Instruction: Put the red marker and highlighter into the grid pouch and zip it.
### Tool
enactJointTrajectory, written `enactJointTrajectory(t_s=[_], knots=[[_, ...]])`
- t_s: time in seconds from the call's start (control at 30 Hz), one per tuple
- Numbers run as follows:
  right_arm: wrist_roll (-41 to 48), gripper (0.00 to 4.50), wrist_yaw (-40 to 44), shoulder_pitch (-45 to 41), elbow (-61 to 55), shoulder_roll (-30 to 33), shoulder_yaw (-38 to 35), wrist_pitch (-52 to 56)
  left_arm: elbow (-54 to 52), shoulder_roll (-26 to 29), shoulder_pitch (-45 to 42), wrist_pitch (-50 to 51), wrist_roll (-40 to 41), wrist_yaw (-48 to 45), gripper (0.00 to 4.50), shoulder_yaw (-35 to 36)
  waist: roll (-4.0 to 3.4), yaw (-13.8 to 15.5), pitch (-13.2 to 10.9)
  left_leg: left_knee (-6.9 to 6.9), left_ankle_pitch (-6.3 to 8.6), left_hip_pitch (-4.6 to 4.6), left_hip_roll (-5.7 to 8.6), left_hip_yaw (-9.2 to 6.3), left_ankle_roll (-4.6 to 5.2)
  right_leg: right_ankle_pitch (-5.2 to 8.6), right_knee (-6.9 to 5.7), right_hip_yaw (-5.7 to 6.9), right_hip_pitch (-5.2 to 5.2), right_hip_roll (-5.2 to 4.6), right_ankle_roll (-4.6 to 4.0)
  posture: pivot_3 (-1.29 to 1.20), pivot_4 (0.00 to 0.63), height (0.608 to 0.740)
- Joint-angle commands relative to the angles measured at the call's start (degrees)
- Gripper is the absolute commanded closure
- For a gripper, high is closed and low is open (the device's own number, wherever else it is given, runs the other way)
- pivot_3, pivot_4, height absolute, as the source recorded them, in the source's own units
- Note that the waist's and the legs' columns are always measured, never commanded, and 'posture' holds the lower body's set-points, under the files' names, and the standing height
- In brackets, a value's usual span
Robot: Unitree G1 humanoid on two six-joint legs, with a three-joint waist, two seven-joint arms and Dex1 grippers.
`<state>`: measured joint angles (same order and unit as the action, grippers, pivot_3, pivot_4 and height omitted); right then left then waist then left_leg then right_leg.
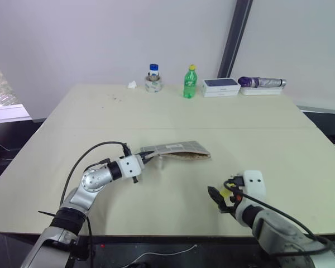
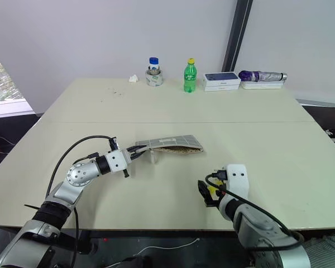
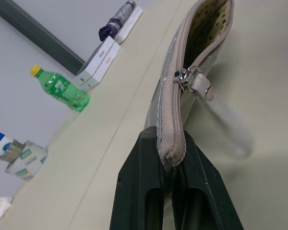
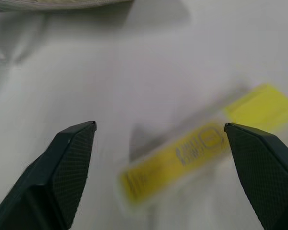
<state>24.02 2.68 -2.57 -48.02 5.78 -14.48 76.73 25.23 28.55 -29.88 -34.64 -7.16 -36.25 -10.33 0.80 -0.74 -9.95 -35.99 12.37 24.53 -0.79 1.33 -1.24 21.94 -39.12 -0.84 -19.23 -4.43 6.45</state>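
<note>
The grid pouch (image 1: pixel 178 149) lies near the middle of the table, grey with thin white lines. My left gripper (image 1: pixel 147 156) is shut on its left end and lifts that end slightly. In the left wrist view the pouch's mouth (image 3: pixel 209 28) gapes open, showing a cream dotted lining, and the zipper pull (image 3: pixel 185 79) sits close to the black fingers (image 3: pixel 144 187). The yellow highlighter (image 4: pixel 192 153) lies on the table near the front edge. My right gripper (image 4: pixel 159 127) is open, one finger on each side of it and just above it. The red marker is out of view.
Along the far edge stand a tape roll with a blue-capped bottle (image 1: pixel 153 80), a green bottle (image 1: pixel 190 82), white boxes (image 1: pixel 220 86), a folded purple umbrella (image 1: pixel 262 82) and a crumpled tissue (image 1: pixel 132 85). The table's front edge (image 1: pixel 156 233) is close below both arms.
</note>
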Motion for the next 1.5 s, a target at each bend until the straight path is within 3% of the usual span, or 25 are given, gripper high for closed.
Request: enactJointTrajectory(t_s=[0.03, 0.37, 0.53, 0.73, 0.93, 1.17, 1.43, 1.5], knots=[[-2.0, 0.09, -2.1, -0.9, 2.9, -0.2, 0.8, 0.8, -1.9, 0.2, 0.0, -0.5, 0.3, 0.3, 4.5, 0.5, 0.01, 0.0, 0.0, 0.0, 0.0, 0.0, 0.0, -0.01, 0.0, 0.0, 0.0, 0.0, 0.0, 0.0, 0.0, 0.0, 0.15, 0.74], [-1.0, 0.09, 0.7, -2.2, -5.9, 3.8, 2.7, -3.3, -3.7, 0.9, 2.0, 0.2, 0.4, 0.8, 4.5, 1.0, 0.01, -0.1, 0.0, 0.04, 0.0, 0.01, -0.01, -0.01, 0.0, 0.0, -0.01, 0.0, -0.03, 0.0, 0.0, 0.0, 0.15, 0.74], [-0.9, 0.09, 0.5, -2.7, -8.8, 3.6, -1.1, 3.5, -3.4, 0.2, 1.7, -0.1, 0.2, 0.8, 4.5, 0.4, 0.02, 0.0, 0.0, 0.04, 0.0, 0.02, -0.02, 0.0, 0.0, 0.0, 0.0, 0.0, -0.04, 0.01, 0.0, 0.0, 0.15, 0.74], [-4.6, 0.09, -2.9, 0.8, -8.8, -2.6, -6.0, 10.9, -2.8, -0.5, 1.3, -0.3, 0.2, 0.6, 4.5, 0.1, 0.02, 0.0, 0.0, 0.04, 0.0, 0.04, -0.01, 0.0, 0.01, 0.0, 0.0, -0.01, -0.04, -0.01, 0.0, 0.0, 0.15, 0.74], [-7.5, 0.09, -5.2, -8.8, -3.4, -11.6, -12.1, 12.4, -2.6, -0.5, 1.8, -0.3, 0.3, -0.2, 4.5, -0.2, 0.01, -0.3, 0.0, 0.07, 0.0, 0.01, -0.03, 0.01, 0.0, 0.0, -0.05, -0.02, -0.1, 0.04, 0.0, 0.0, 0.15, 0.74], [-10.6, 0.09, -6.3, -9.7, 2.2, -8.5, -6.4, 10.7, -3.2, -0.1, 1.8, 0.1, 0.7, -0.7, 4.5, 0.4, 0.01, -0.1, 0.0, 0.11, 0.0, 0.08, 0.01, 0.03, 0.0, 0.0, 0.01, -0.03, -0.15, 0.0, 0.0, 0.0, 0.15, 0.74], [-12.5, 0.09, -5.8, -9.6, 5.5, -8.2, -5.1, 7.9, -3.6, 0.2, 2.7, 0.1, 0.3, -0.3, 4.5, 0.6, 0.02, -0.2, 0.0, 0.1, 0.0, 0.07, 0.0, 0.02, 0.0, 0.0, 0.01, -0.02, -0.13, 0.01, 0.0, 0.0, 0.15, 0.74], [-12.8, 0.6, -5.9, -9.0, 6.8, -8.4, -4.0, 6.2, -3.8, 0.1, 2.5, 0.3, 0.4, -0.2, 4.5, 0.7, 0.03, -0.2, 0.0, 0.1, 0.0, 0.06, 0.0, 0.02, 0.0, 0.0, 0.0, -0.02, -0.13, 0.01, 0.0, 0.0, 0.15, 0.74]])
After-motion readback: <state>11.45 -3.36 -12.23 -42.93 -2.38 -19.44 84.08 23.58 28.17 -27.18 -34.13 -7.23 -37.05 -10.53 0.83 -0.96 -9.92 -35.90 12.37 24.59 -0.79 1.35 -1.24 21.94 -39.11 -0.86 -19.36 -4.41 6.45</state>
